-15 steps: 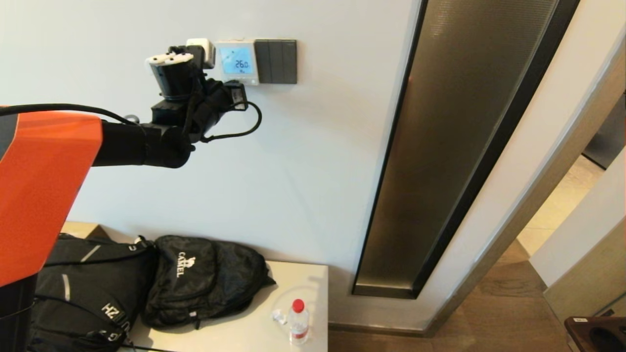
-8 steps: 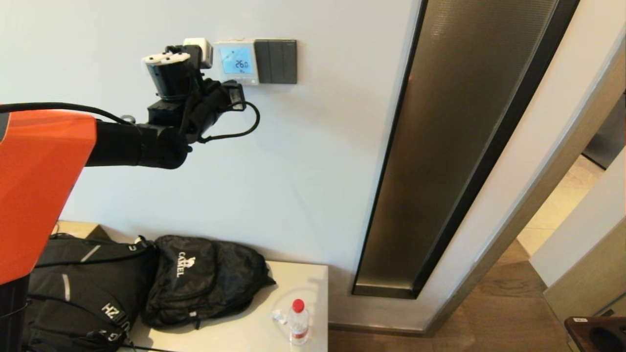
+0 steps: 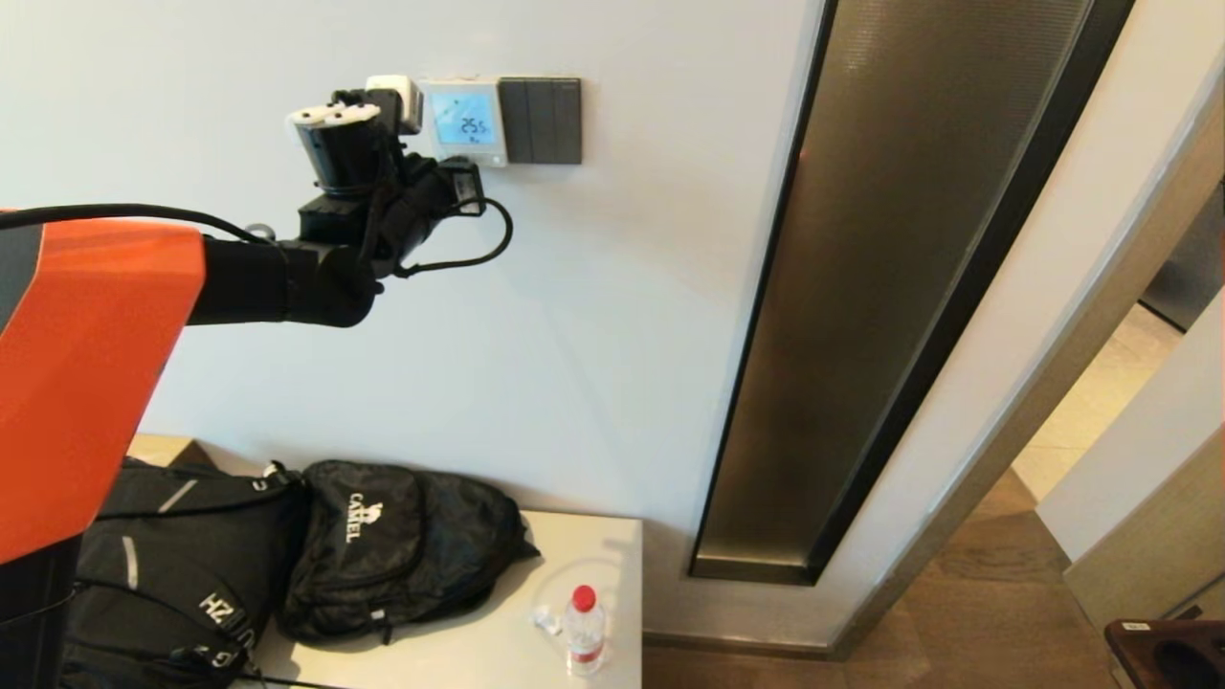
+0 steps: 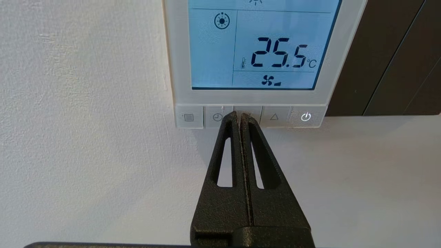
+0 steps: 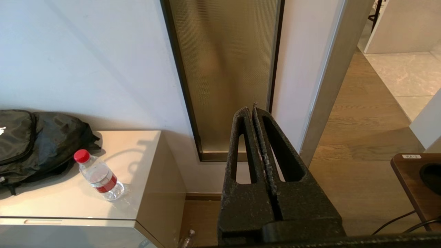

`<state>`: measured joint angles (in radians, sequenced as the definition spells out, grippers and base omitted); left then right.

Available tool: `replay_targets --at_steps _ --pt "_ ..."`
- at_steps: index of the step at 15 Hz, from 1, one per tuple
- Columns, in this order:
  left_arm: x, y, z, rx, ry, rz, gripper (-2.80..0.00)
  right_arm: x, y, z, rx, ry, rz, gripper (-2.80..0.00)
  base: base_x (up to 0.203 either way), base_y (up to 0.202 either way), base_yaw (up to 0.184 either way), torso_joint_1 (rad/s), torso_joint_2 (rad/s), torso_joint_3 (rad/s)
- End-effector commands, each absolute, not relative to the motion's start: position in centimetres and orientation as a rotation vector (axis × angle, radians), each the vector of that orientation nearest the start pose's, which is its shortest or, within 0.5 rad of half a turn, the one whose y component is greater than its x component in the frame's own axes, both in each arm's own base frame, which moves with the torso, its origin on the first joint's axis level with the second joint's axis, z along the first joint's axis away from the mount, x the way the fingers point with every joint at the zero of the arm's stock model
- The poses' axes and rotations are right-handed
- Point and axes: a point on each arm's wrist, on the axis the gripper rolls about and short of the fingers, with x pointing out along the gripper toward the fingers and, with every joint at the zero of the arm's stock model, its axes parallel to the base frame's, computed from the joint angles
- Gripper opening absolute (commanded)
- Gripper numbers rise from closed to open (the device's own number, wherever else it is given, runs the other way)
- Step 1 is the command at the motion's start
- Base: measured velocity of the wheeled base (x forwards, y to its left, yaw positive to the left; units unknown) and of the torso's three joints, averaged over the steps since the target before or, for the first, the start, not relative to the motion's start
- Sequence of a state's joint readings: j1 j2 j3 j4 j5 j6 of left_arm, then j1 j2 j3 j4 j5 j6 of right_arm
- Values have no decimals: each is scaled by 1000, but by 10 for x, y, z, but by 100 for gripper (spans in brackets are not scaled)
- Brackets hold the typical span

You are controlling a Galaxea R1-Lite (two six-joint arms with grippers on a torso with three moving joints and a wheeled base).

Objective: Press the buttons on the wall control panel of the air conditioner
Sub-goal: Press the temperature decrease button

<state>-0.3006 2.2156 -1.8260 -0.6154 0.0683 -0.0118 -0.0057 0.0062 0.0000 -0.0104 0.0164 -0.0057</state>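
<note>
Left end effector (image 4: 240, 116), rough black cast fingers pressed together into a wedge, has its tip on the middle of the buttons (image 4: 250, 117), a row of small translucent squares on the lower edge of the air conditioner's wall control panel (image 4: 262, 51); that button's icon is hidden. Glossy white square panel w/ light-blue screen reads 25.5, top cut off in left wrist view. Right end effector (image 5: 251, 111) is closed too, parked low near the brass-mesh wall strip (image 5: 224, 69).

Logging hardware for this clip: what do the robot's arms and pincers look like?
The left arm is a black tube emerging from a glossy orange shell, with a looped black cable at the wrist. Left pincer and right pincer look alike: rough matte-black tapered fingers with long slot cutouts. No markings visible.
</note>
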Motion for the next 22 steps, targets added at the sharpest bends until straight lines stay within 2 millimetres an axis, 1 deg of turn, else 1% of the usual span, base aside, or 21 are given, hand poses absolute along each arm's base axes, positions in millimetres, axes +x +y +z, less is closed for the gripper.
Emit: replay_targets --at_steps 1,5,11,15,18,22 --pt "454 -139 263 -52 -214 -232 -280 -22 1 77 -6 -3 11 -280 0 0 0 0 0 0" --pt "454 -139 260 -53 -212 -232 -280 -22 1 77 -6 -3 11 -280 0 0 0 0 0 0" --pt "441 -135 264 -58 -240 -224 -280 -22 1 77 -6 -3 11 -280 0 0 0 0 0 0" --pt "445 -136 259 -56 -231 -226 -280 -22 1 77 -6 -3 11 -280 0 0 0 0 0 0" --pt "447 -137 262 -57 -236 -229 -280 -22 1 77 -6 -3 11 -280 0 0 0 0 0 0" --pt "453 -139 259 -54 -224 -230 -280 -22 1 77 -6 -3 11 -280 0 0 0 0 0 0"
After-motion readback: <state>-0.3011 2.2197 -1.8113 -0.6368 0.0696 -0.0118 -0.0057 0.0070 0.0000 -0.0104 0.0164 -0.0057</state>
